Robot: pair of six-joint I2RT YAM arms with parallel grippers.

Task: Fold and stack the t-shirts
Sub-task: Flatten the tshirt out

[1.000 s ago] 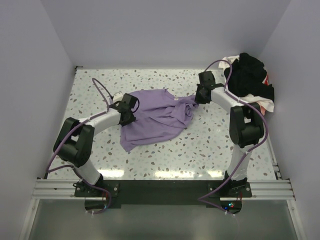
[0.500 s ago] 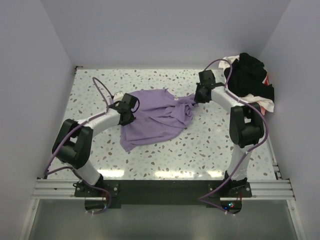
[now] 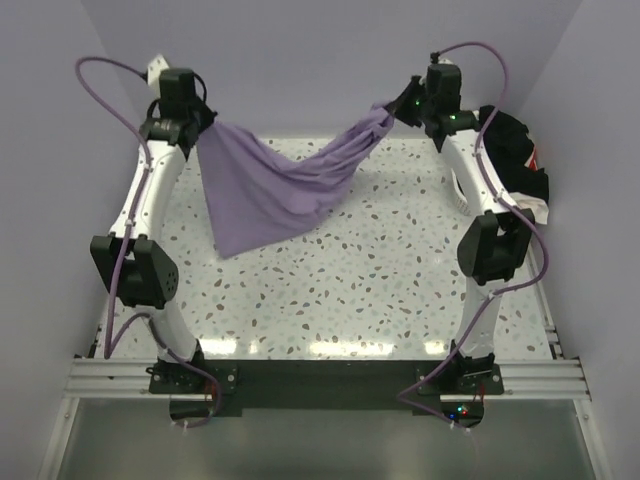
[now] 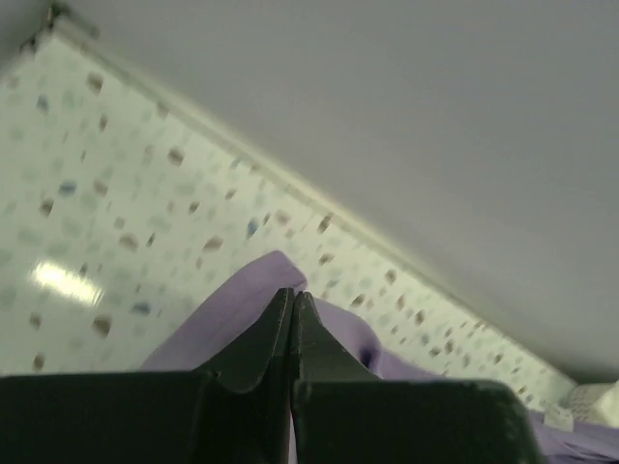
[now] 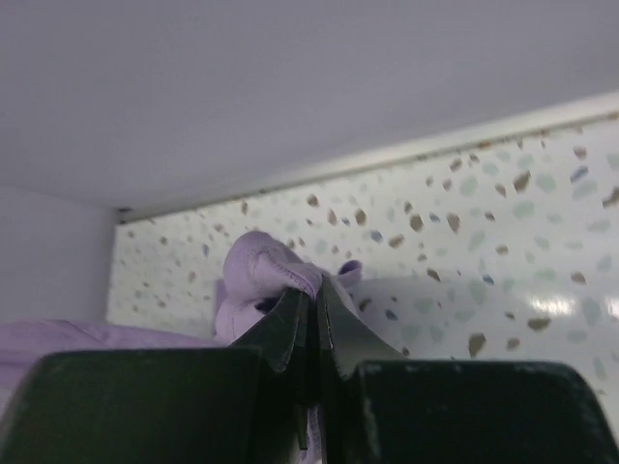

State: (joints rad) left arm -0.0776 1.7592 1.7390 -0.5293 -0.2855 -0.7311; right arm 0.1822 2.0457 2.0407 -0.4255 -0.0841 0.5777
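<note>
left tool (image 4: 293, 302) | right tool (image 5: 311, 288) | both clamped on lilac t-shirt (image 3: 270, 190) | corner maybe touching table (image 3: 400, 280)

Left gripper (image 4: 293, 302): both dark jaws pressed flat together, tips meeting at bottom centre of the view. Lilac t-shirt (image 4: 227, 311): a fold of its cloth is pinched between the jaw tips and bulges out on either side of them, more of it trailing towards the lower right. Table (image 4: 116, 193): speckled surface beneath, with one bright glare patch at the left (surface blurred). Its far edge runs diagonally from upper left to lower right, meeting a plain pale wall (image 4: 406, 116). White object (image 4: 600, 398) at that edge, lower right: identity cannot be determined.
</note>
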